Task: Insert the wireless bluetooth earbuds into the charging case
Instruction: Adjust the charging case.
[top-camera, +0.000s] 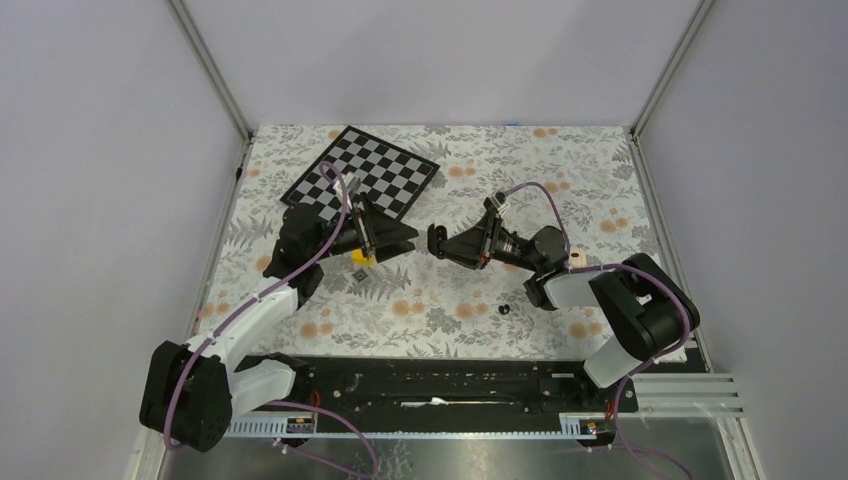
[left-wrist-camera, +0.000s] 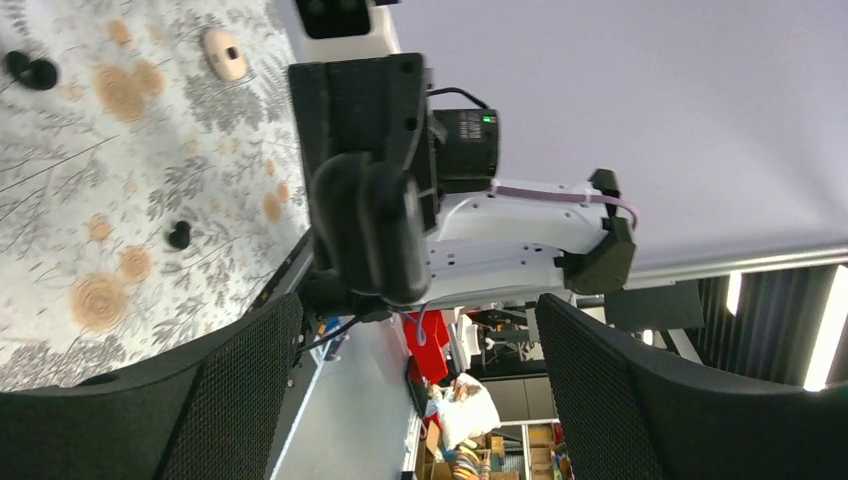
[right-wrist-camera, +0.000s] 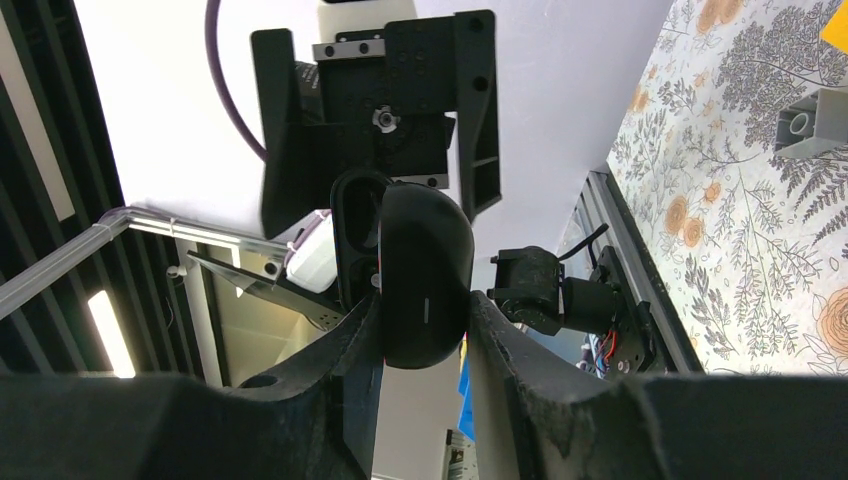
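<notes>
My right gripper (right-wrist-camera: 425, 312) is shut on the black charging case (right-wrist-camera: 424, 275) and holds it above the table with its lid swung open. In the left wrist view the case (left-wrist-camera: 365, 228) faces me, a little beyond my left gripper (left-wrist-camera: 417, 305). That gripper stands open with nothing between its fingers. From above, the two grippers (top-camera: 405, 240) (top-camera: 437, 244) point at each other over the middle of the table. A pale beige-pink block (left-wrist-camera: 224, 53) lies on the cloth near the right arm. A black earbud (top-camera: 503, 309) (left-wrist-camera: 178, 235) lies nearer the front edge.
A small yellow block (top-camera: 360, 256) and a small grey block (top-camera: 358, 275) (right-wrist-camera: 808, 124) lie under the left gripper. A chessboard (top-camera: 362, 178) lies at the back left. Another small dark thing (left-wrist-camera: 35, 70) rests on the floral cloth. A black rail (top-camera: 440, 385) runs along the front edge.
</notes>
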